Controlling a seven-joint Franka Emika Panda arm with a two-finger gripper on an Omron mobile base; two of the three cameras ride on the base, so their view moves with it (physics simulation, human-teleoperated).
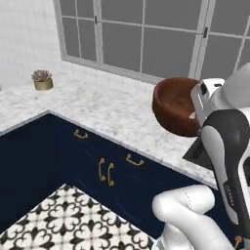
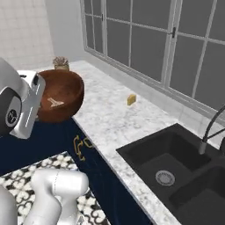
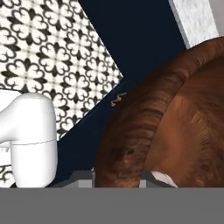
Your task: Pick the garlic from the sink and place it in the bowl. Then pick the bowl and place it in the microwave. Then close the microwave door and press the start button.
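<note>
The glossy reddish-brown bowl (image 1: 173,105) hangs in the air over the counter's front edge, roughly upright. My gripper (image 3: 118,175) is shut on its rim, and the rim runs between the two fingertips in the hand view. A small pale lump, the garlic (image 2: 55,103), lies inside the bowl (image 2: 61,94) close to my gripper (image 2: 41,105). The black sink (image 2: 132,151) lies to the right in the right base view, with a round grey drain (image 2: 165,177) in its near basin. The microwave and its door are out of view.
A white marble counter (image 1: 97,105) runs over navy cabinets with brass handles (image 1: 105,171). A small potted plant (image 1: 42,79) stands far left. A yellow block (image 2: 131,99) lies near the window. The black faucet (image 2: 211,125) rises behind the sink. Patterned floor tiles (image 3: 48,48) lie below.
</note>
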